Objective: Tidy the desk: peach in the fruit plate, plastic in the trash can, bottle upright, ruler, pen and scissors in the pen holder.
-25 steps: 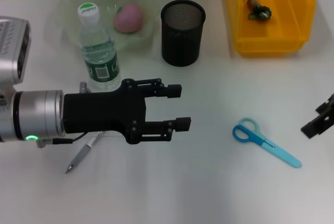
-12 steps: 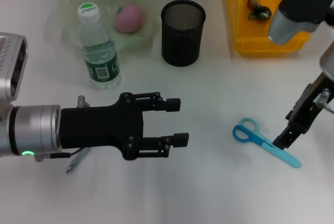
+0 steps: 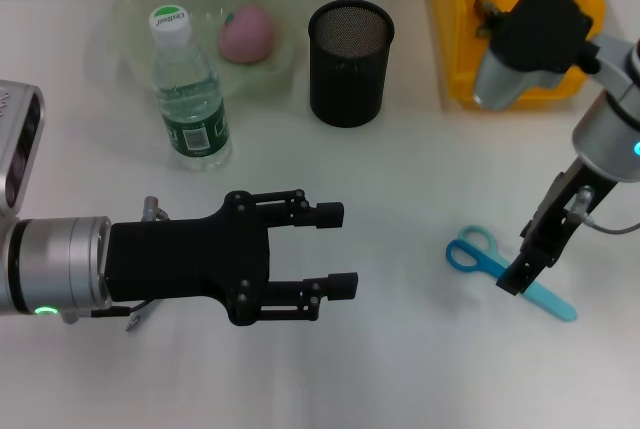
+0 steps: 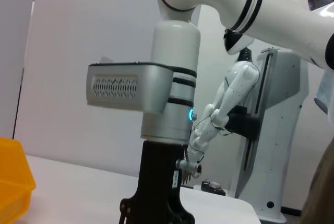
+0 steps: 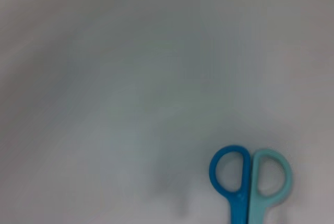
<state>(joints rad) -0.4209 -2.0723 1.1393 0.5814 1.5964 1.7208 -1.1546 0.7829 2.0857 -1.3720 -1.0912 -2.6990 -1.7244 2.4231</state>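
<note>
Right gripper (image 3: 522,276) now lower over scissors (image 3: 505,269), blades toward near-right, its jaws' state unclear; left gripper (image 3: 335,249) jaws wide, empty.

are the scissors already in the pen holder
No, the scissors lie flat on the desk, off to the right of the black mesh pen holder, with the right pincer over their blades.

One water bottle (image 3: 188,99), one peach (image 3: 246,33) in one green fruit plate (image 3: 135,9), one black mesh pen holder (image 3: 349,62), one yellow trash can (image 3: 455,19), one pair of scissors (image 3: 500,267) and one pen (image 3: 140,315) sit on the tabletop (image 3: 420,369).
</note>
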